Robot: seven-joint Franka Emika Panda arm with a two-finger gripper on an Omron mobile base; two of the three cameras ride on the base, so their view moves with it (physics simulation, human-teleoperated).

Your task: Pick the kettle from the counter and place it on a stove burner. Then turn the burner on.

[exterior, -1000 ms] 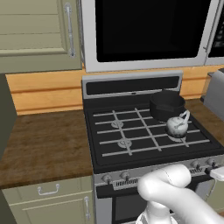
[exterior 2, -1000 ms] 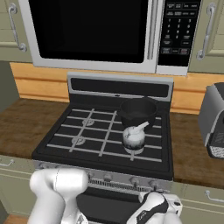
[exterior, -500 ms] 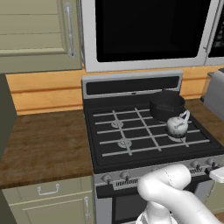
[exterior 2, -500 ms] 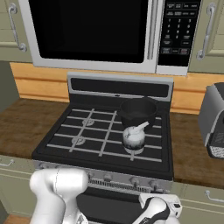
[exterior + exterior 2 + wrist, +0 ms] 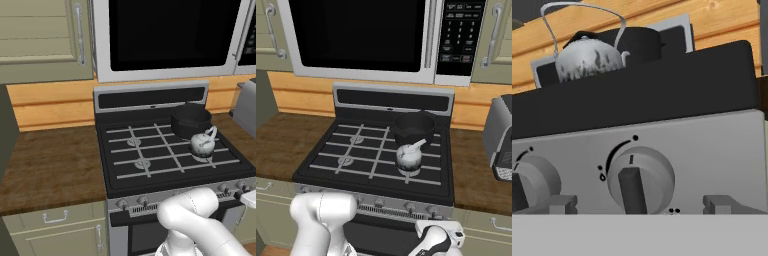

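Two grey fingertips (image 5: 562,202) poke up at the bottom of the hand view, one at 7 o'clock and one at 5 o'clock of a round grey knob (image 5: 640,181) on the stove's front panel. They sit well apart with the knob between them, so the hand (image 5: 640,205) is spread wide and not gripping anything. The knob's dark bar points almost straight down. A second knob (image 5: 529,182) is cut off at the 9 o'clock edge.

Above the panel, the kettle (image 5: 587,57) peeks over the black cooktop edge at about 11 o'clock, thin handle arched up, with the black pot (image 5: 639,42) right behind it.

From the base cameras the hand (image 5: 438,240) is down low by the knob row, at 5 o'clock in the right view. The kettle (image 5: 202,144) (image 5: 409,156) sits on the front right burner grate, off the wood surface (image 5: 47,167) at 9 o'clock. The pot (image 5: 190,120) is on the back right burner, just behind the kettle.
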